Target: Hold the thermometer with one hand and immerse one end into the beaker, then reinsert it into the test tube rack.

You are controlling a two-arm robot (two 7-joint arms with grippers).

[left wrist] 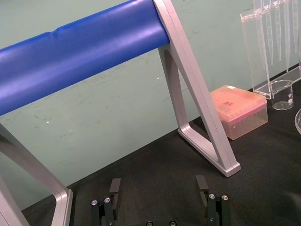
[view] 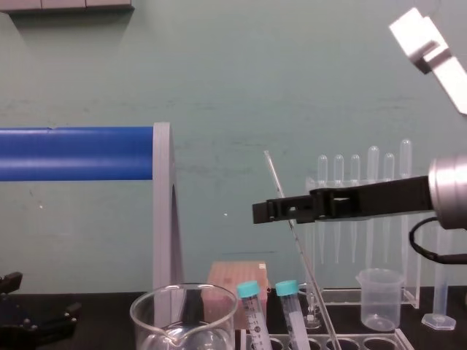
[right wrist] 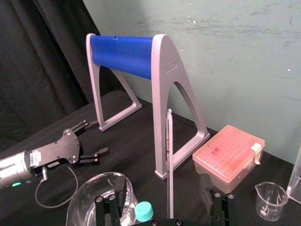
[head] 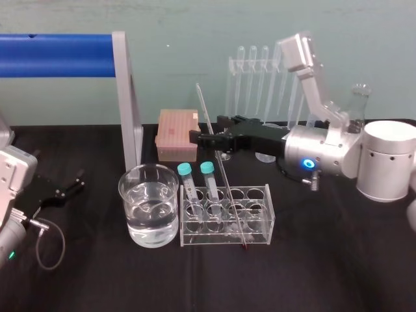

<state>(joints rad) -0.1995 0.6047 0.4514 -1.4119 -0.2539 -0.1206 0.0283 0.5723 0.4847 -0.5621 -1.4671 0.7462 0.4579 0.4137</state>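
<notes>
The thermometer (head: 226, 182) stands in the test tube rack (head: 260, 224), leaning, with its lower end in a hole near the front of the rack and its upper end well above the two teal-capped tubes (head: 185, 170) beside it; the right gripper (head: 208, 132) reaches in from the right at the height of the upper half of the rod; in the right wrist view its two fingers stand apart and the rod rises in the gap between them, so I judge that nothing is clamped yet. The step in hand is therefore the first one, the taking of the thermometer; the immersion and the return to the rack are not yet done. The beaker (head: 130, 208), holding clear liquid, sits on the black table (head: 325, 273) just to the left of the rack, touching it or nearly so; I cannot tell which. The left gripper (head: 79, 182) lies parked low at the far left of the table, its fingers also apart. The next move, in my judgement, calls for closing the fingers gently on the thin glass, then lifting it straight along its own lean until the lower end is free of the hole; only after this can it be carried to the left over the beaker and lowered; too hard a squeeze or a sideways pull could break the rod or tip the rack.
</notes>
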